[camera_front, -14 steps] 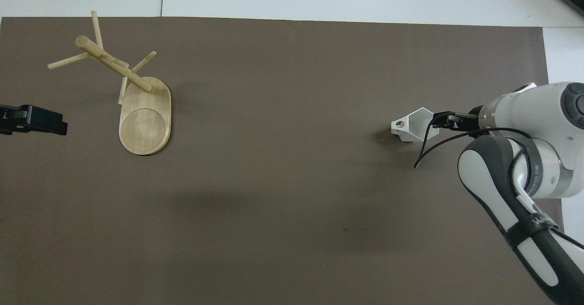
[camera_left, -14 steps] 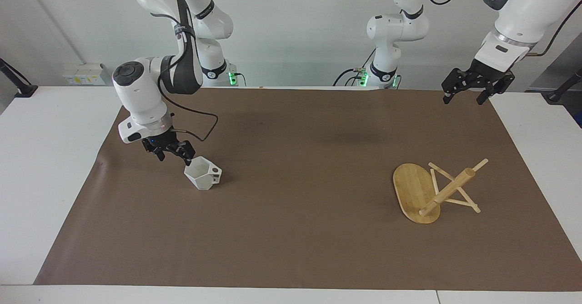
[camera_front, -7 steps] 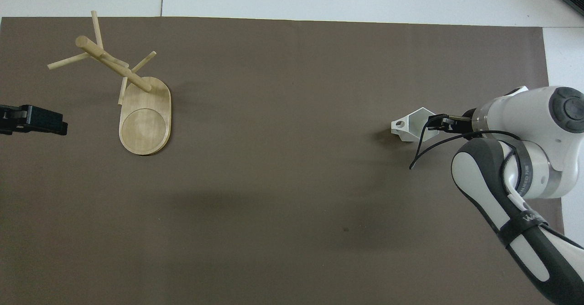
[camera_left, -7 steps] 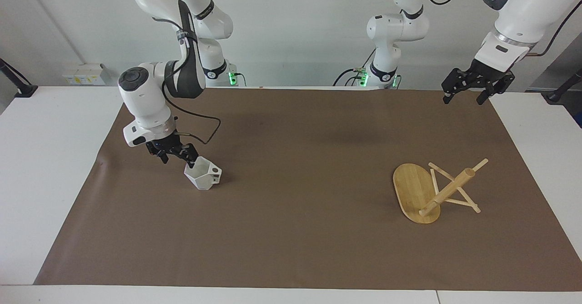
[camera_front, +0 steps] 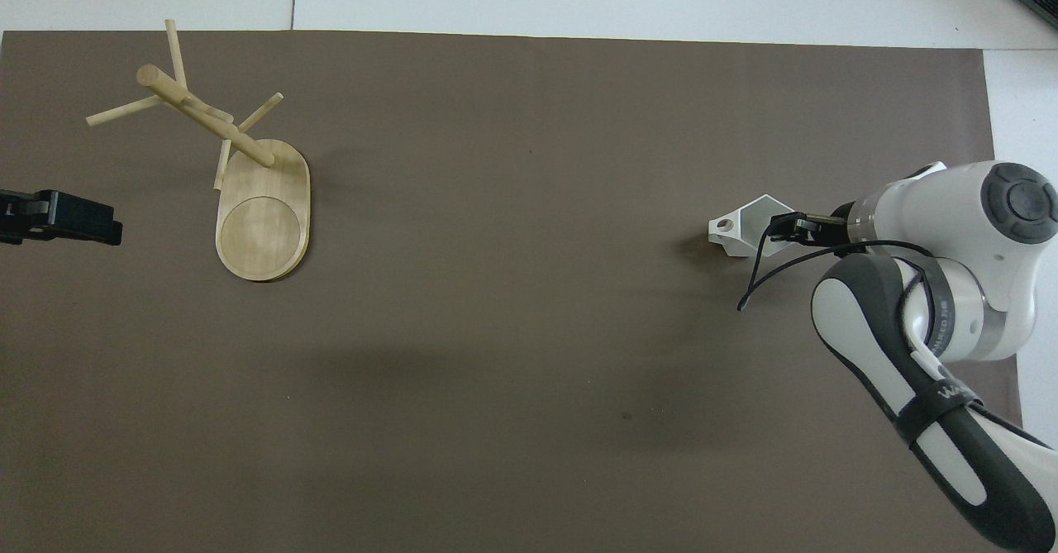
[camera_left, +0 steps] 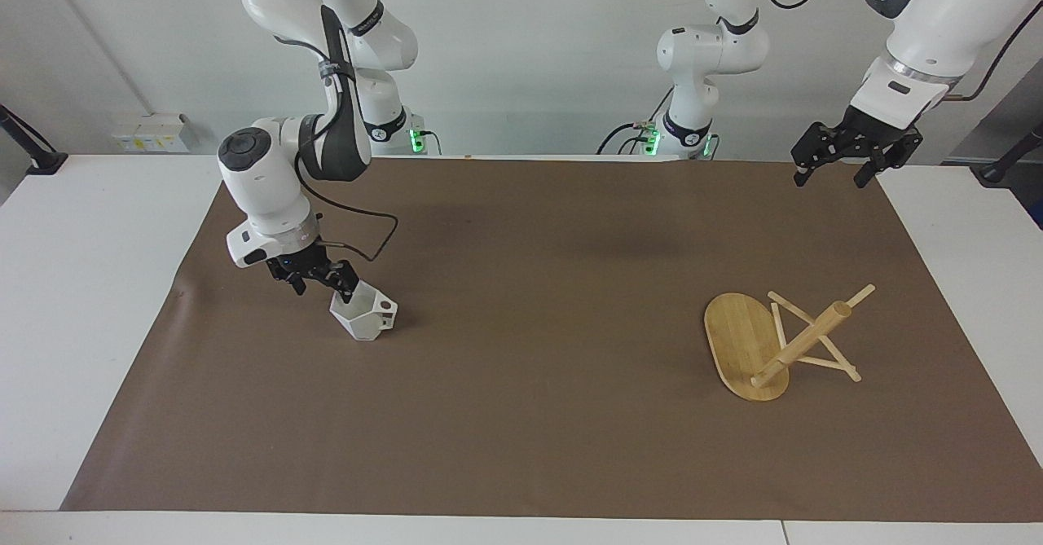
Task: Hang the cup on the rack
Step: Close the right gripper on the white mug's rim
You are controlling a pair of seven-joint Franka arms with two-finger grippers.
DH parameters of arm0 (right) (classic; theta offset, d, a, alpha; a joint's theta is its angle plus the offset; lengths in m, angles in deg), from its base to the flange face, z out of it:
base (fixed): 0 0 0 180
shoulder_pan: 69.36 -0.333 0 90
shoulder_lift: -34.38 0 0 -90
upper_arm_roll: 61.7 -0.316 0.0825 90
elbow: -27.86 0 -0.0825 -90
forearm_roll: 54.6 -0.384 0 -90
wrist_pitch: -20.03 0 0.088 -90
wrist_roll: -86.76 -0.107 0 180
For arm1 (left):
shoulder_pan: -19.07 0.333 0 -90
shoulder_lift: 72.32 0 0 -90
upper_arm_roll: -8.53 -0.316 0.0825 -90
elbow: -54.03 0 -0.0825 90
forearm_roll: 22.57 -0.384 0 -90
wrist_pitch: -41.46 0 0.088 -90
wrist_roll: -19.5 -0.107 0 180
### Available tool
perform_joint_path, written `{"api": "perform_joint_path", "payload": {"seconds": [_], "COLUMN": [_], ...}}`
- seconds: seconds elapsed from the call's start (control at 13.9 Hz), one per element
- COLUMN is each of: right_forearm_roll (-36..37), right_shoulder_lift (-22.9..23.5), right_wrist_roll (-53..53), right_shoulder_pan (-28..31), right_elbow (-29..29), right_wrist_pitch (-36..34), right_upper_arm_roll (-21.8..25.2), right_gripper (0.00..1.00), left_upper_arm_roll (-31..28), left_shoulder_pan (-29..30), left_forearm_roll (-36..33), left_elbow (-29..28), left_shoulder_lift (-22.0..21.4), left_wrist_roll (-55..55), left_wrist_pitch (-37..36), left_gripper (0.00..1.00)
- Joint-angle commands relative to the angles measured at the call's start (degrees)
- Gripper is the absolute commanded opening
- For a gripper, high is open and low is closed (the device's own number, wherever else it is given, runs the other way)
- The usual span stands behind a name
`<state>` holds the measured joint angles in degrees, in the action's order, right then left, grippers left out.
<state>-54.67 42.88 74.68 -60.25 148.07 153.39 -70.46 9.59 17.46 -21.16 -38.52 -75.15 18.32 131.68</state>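
The right claw (camera_left: 320, 280) sits low at the white faceted cup (camera_left: 363, 315), its fingers spread, one tip at the rim edge on the side nearer the robots; it grips nothing yet. A likely slip: if the claw closes with only a shallow bite on the thin angled wall, the cup could tip or skid across the brown mat (camera_left: 521, 447). The bamboo rack (camera_left: 774, 341) stands upright on the bench, its oval base flat on the mat and its post slanting toward 2 o'clock in the facing view; a cup can hang on a peg.

The cup stands upright toward the right arm's end of the bench, hexagonal mouth open, its blocky handle with a round hole pointing toward 3 o'clock in the facing view. The left claw (camera_left: 839, 166) waits open above the mat's end, well apart from the rack.
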Motion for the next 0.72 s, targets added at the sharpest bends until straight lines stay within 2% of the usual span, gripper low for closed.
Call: {"api": "perform_joint_path", "payload": {"seconds": [0.0,0.14,0.5,0.58,0.65], "right_forearm_roll": [1.2,1.2,1.2,1.2,1.2], "right_shoulder_lift": [0.2,0.2,0.2,0.2,0.2], "right_wrist_roll": [-2.8,-5.8,-5.6,-5.4,-5.4], "right_shoulder_pan": [0.3,0.3,0.3,0.3,0.3], "right_elbow": [0.7,0.6,0.5,0.5,0.4], "right_wrist_pitch": [1.4,1.3,1.0,0.8,0.6], "right_upper_arm_roll": [-0.6,-0.6,-0.6,-0.6,-0.6], "right_gripper": [1.0,1.0,1.0,0.99,0.92], "left_upper_arm_roll": [0.4,0.4,0.4,0.4,0.4], "left_shoulder_pan": [0.8,0.8,0.8,0.8,0.8], "left_forearm_roll": [0.0,0.0,0.0,0.0,0.0], "left_elbow": [-1.1,-1.1,-1.1,-1.1,-1.1], "left_shoulder_lift": [-1.2,-1.2,-1.2,-1.2,-1.2], "left_wrist_roll": [-0.3,-0.3,-0.3,-0.3,-0.3], "left_wrist_pitch": [-0.4,-0.4,-0.4,-0.4,-0.4], "left_gripper": [1.0,1.0,1.0,1.0,1.0]}}
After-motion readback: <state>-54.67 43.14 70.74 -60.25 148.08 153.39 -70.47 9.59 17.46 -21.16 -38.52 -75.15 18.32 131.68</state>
